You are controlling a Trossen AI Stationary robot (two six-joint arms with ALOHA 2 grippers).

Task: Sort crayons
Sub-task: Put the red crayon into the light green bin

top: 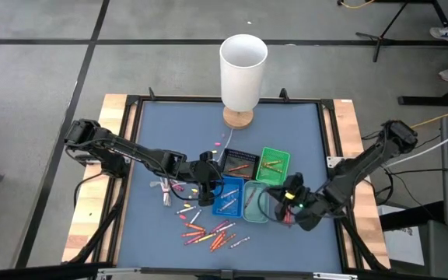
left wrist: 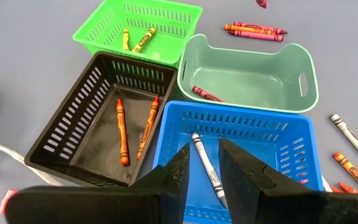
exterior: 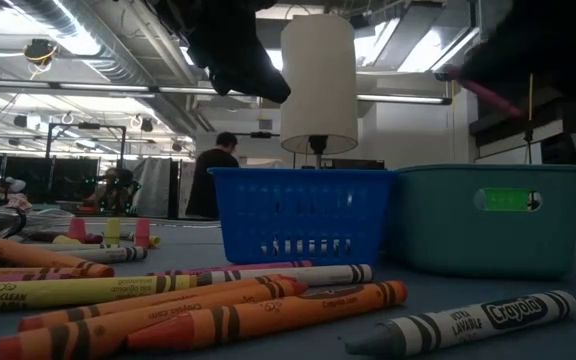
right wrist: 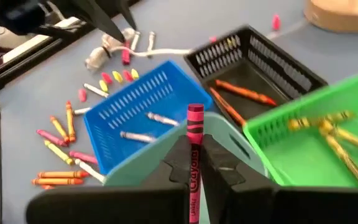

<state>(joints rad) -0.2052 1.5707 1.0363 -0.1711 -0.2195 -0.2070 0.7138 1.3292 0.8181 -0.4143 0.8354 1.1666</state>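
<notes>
The right end effector [right wrist: 194, 163] is clamped on a dark pink crayon [right wrist: 194, 134], which stands upright between its two fingers. In the right wrist view this end effector is just beside the rim of the teal tray [right wrist: 225, 134]; in the high view it is at the right side of that tray [top: 257, 201]. The left end effector [left wrist: 202, 171] is above the left edge of the blue tray [left wrist: 241, 140], and its fingers stand a little apart with nothing between them.

Four small trays stand close together in the middle of the bench [top: 154, 140]. The blue tray holds pale grey crayons [left wrist: 207, 165]. The black tray [left wrist: 73, 134] holds two orange crayons [left wrist: 122, 130]. The green tray [left wrist: 135, 28] holds yellow crayons [left wrist: 138, 38]. The teal tray holds one dark red crayon [left wrist: 207, 94].

Many loose crayons [top: 208, 232] lie on the bench near its front edge, in red, orange, yellow and pink. Some short pink and yellow pieces [right wrist: 117, 76] lie beside the blue tray. A thin white cord with a bundled end [right wrist: 107, 45] lies beyond them. A white lamp [top: 242, 70] with a wooden base stands at the back of the bench.
</notes>
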